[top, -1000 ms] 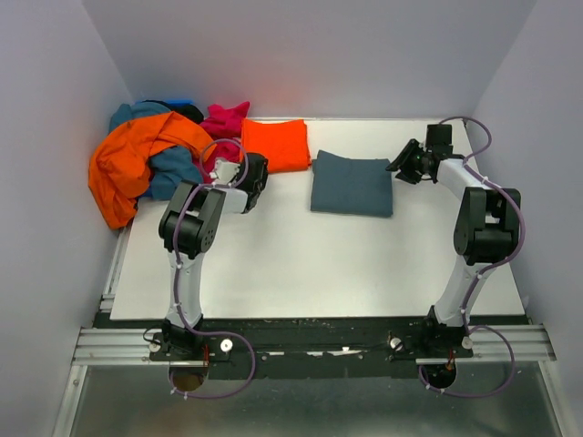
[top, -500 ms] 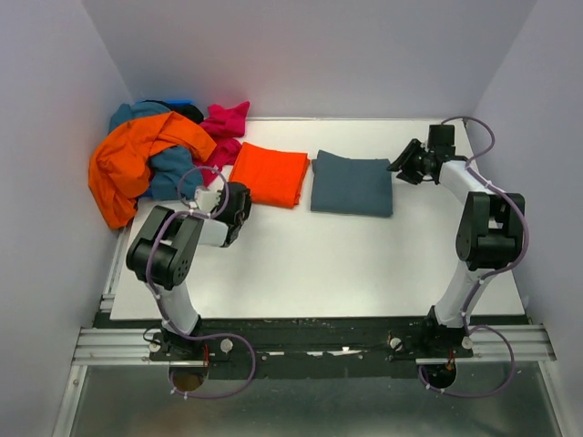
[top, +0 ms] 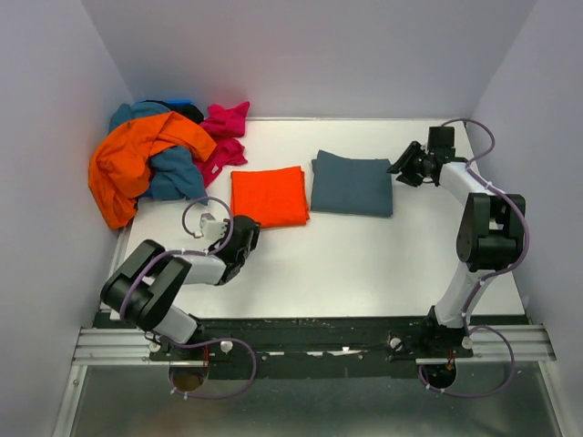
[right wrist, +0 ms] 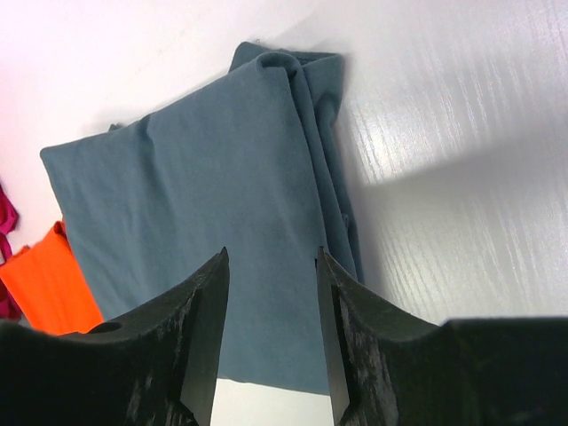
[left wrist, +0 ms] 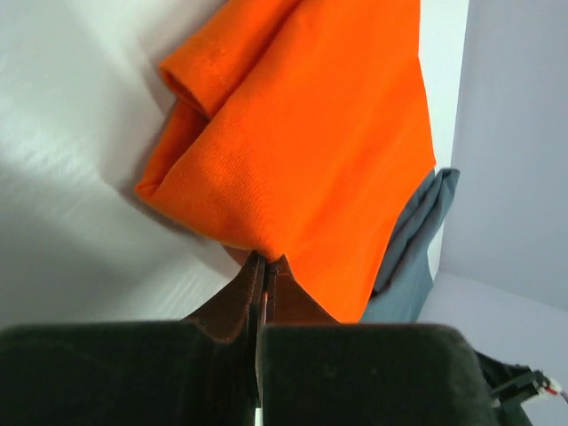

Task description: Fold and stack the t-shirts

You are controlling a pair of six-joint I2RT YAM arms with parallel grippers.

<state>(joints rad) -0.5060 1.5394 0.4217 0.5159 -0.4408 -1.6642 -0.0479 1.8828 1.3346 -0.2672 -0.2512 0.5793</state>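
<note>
A folded bright orange-red t-shirt lies on the white table, left of a folded slate blue-grey t-shirt. My left gripper is shut on the near left corner of the orange-red shirt; the jaws pinch the cloth edge. The blue-grey shirt shows beyond it. My right gripper is open and empty, hovering over the right edge of the blue-grey shirt. A pile of unfolded shirts, orange, teal, blue and magenta pink, sits at the far left corner.
The white table ends at a metal rail at the near edge. Grey walls close in on the left, back and right. The unfolded pile hangs over the table's left edge.
My left gripper has pulled the orange-red shirt from the far left by the pile toward the near side, to lie beside the blue-grey shirt. The right arm has barely moved.
</note>
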